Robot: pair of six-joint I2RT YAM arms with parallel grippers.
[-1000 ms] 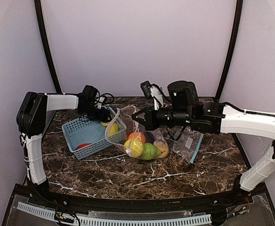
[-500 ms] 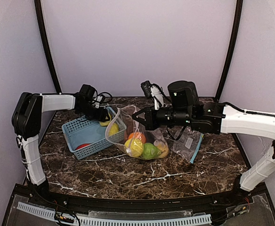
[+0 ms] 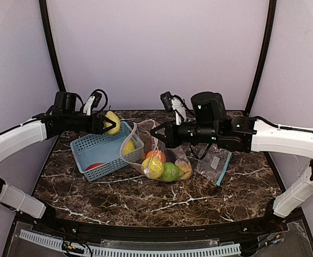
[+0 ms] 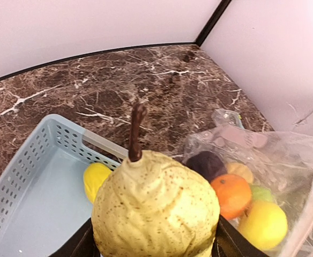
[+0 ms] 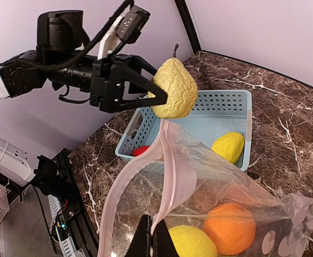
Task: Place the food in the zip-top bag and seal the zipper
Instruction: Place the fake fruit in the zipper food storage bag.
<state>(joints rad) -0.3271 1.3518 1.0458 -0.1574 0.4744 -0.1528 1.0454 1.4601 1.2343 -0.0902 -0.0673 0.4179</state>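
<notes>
While the left fingers (image 3: 105,123) grasp a yellow pear (image 3: 112,122) above the blue basket (image 3: 100,150), the right fingers (image 3: 156,132) pinch the zip-top bag (image 3: 138,138) by its rim; brown white-veined marble bench (image 3: 146,198), lilac walls (image 3: 156,48).

The blue basket (image 3: 95,145) and the zip-top bag (image 3: 146,140) crowd the back middle of the worktop (image 3: 146,198); along its front edge there is open room.

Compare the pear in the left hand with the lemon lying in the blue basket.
The left hand holds the pear in the air; the lemon lies in the basket. The pear is pale, speckled, with a dark stem; the lemon is brighter yellow, stemless. Both are yellow, outside the bag.
</notes>
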